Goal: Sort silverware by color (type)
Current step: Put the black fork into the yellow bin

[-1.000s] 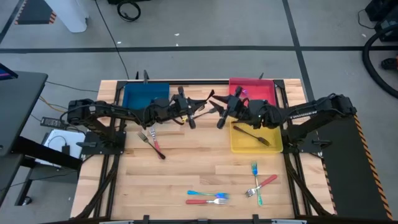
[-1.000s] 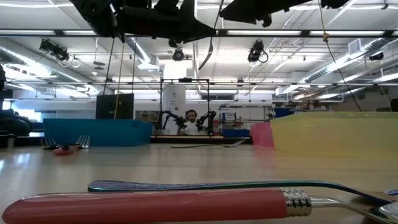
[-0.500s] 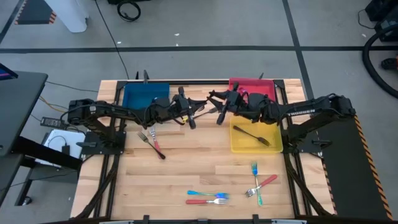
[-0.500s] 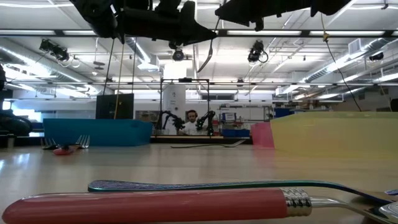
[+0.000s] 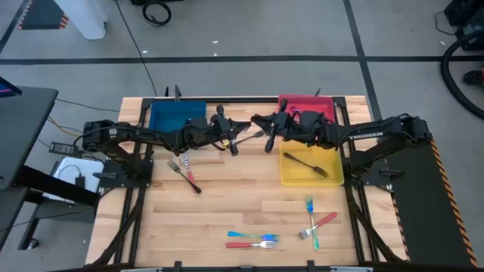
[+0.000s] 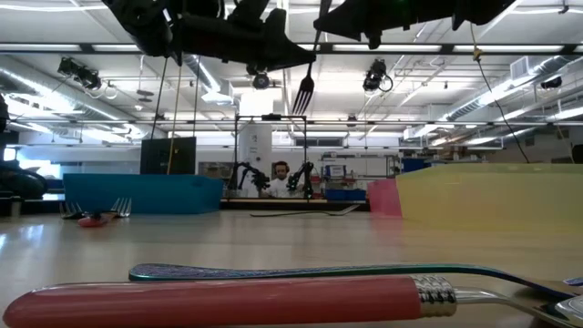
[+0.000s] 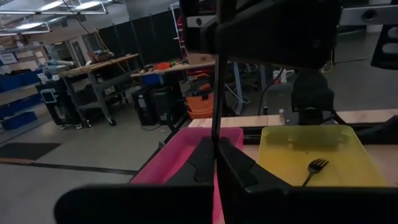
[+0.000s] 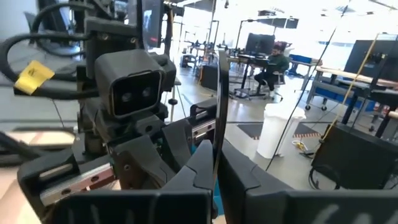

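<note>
High over the table's far middle, my two grippers meet tip to tip. My left gripper (image 5: pixel 243 134) and my right gripper (image 5: pixel 265 134) are both shut on one dark grey fork (image 6: pixel 304 89), which hangs with its tines down. A second dark fork (image 5: pixel 305 163) lies in the yellow tray (image 5: pixel 336 177). Two forks, one red-handled (image 5: pixel 187 174), lie on the wood near the blue tray (image 5: pixel 178 115). More red and blue forks lie near the front edge (image 5: pixel 253 240) (image 5: pixel 314 223). My left gripper pinches the fork's thin shaft (image 7: pixel 215 118) between its two fingers, reaching level from the table's left, with the fingers across the shaft. The fork is lifted clear of the table. My right gripper pinches the same shaft (image 8: pixel 217 112) between its two fingers, coming level from the table's right, fingers across it. In the low view its hold sits above the tines (image 6: pixel 304 89), which hang free.
The red tray (image 5: pixel 306 108) stands at the far edge, right of the grippers, with the yellow tray in front of it. A red-handled fork (image 6: pixel 228 301) lies close to the low camera. Bare wood lies between the trays and the near forks.
My right gripper has moved a little toward the table's left, up to my left gripper, and has shut on the dark fork. The fork has turned, so its tines now hang down in plain sight in the low view.
</note>
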Controlling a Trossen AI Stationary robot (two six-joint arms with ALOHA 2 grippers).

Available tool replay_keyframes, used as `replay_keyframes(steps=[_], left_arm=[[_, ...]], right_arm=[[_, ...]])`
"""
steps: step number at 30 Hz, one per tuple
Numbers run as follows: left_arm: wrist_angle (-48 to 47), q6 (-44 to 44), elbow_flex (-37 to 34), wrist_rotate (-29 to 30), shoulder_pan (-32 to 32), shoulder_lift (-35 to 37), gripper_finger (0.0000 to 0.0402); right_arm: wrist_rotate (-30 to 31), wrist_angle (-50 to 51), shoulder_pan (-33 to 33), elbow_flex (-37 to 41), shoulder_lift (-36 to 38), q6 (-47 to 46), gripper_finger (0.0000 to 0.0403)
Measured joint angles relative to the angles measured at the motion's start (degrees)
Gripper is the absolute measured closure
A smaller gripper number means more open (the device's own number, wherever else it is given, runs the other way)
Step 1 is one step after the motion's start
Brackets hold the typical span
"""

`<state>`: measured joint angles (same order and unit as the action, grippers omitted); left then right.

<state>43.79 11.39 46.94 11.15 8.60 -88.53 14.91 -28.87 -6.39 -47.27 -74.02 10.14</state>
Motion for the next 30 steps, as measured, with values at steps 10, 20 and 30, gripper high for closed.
replay_keyframes(steps=[10, 20, 30], left_arm=[[-0.9, 1.7, 0.0, -0.1, 0.0, 0.0, 0.0395], [-0.9, 0.8, 0.0, -0.3, -0.1, 0.0, 0.0367], [-1.7, 5.7, 0.0, 2.4, -0.1, 0.0, 0.032]], right_arm=[[-0.2, 1.7, -0.1, 0.0, 0.0, 0.9, 0.0393], [1.2, 4.0, 0.5, 0.0, 0.1, 1.6, 0.0393], [16.0, 24.8, 0.7, 0.0, 9.7, 3.8, 0.0393]])
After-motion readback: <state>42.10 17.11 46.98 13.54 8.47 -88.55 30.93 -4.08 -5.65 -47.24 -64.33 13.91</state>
